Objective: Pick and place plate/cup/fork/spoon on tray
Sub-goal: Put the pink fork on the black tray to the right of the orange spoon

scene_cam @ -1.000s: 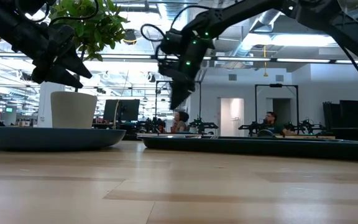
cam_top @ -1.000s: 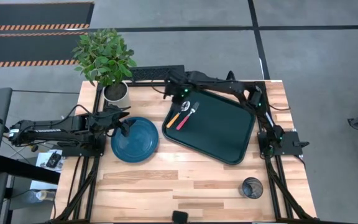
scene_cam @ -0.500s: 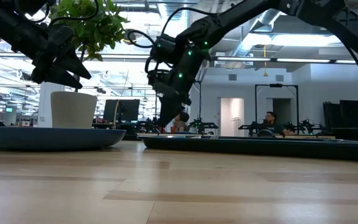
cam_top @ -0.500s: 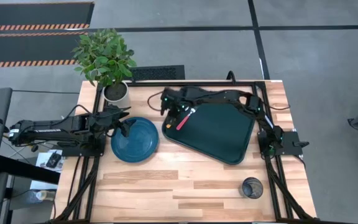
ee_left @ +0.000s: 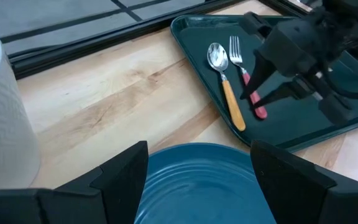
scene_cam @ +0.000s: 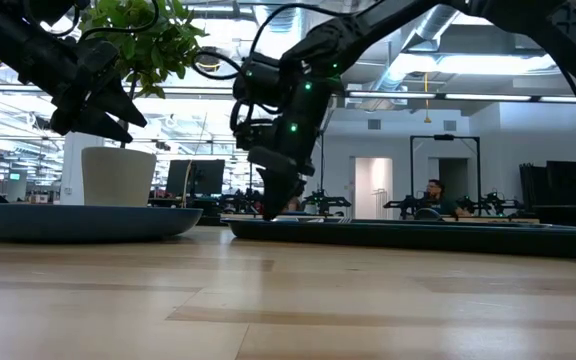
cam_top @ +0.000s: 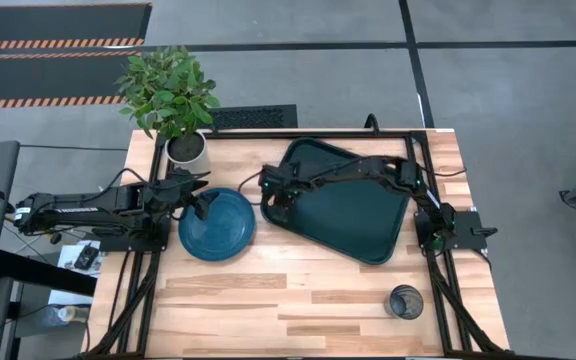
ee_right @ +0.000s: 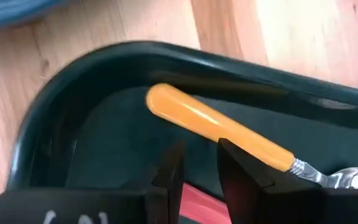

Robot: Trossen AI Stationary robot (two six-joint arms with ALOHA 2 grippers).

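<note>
The red-handled fork [ee_left: 236, 53] and the orange-handled spoon [ee_left: 229, 99] lie side by side in the dark tray's [cam_top: 358, 215] left corner. My right gripper [cam_top: 273, 192] stands low over them and hides them in the high view. Its fingers are a narrow gap apart [ee_right: 197, 165], with the fork's red handle [ee_right: 194, 200] in the gap. The teal plate [cam_top: 218, 230] lies flat on the table left of the tray. My left gripper [cam_top: 200, 205] hovers open over the plate's far left rim, clear of it. The dark cup [cam_top: 405, 301] stands at the near right. My right gripper comes slanting down from the table's right at the fork's red handle near its free end [ee_left: 261, 111], one finger on either side. The fork lies flat on the tray. I cannot tell whether the fingers touch it.
A white plant pot [cam_top: 188, 150] with a leafy plant stands at the far left, just behind my left gripper. Bare wooden table lies along the near edge, between the plate and the cup.
My right gripper has gone from the tray's far corner toward the table's near left and down, and now stands low over the fork and spoon. The fork and spoon have not moved.
</note>
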